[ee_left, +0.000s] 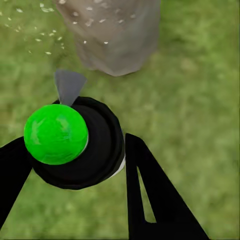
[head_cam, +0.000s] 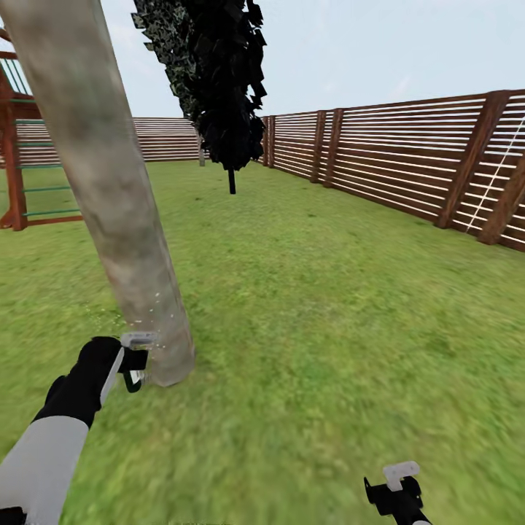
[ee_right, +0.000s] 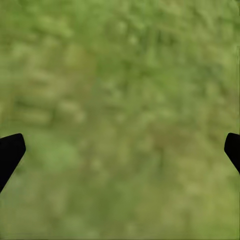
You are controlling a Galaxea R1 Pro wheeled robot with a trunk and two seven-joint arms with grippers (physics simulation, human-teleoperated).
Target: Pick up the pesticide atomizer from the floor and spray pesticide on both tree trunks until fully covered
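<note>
Your left gripper (ee_left: 75,165) was clamped on the small black pesticide atomizer (ee_left: 95,145), one black finger (ee_left: 150,195) pressed to each side of its round body. Its top showed bright green in the left wrist view, with a grey nozzle pointing at the base of the pale grey-brown mottled tree trunk (head_cam: 109,189) just beside it. Whitish specks flecked the bark low down and the grass next to it. Your right gripper (head_cam: 397,485) hung low and well apart from the trunk, spread wide with nothing between its fingertips over bare lawn. The blurry green grass floor (head_cam: 328,328) ran out to a brown horizontal-slat wooden fence (head_cam: 408,160), with a near-black conifer (head_cam: 219,80) before it and a red-brown climbing frame (head_cam: 22,160) behind the trunk.
</note>
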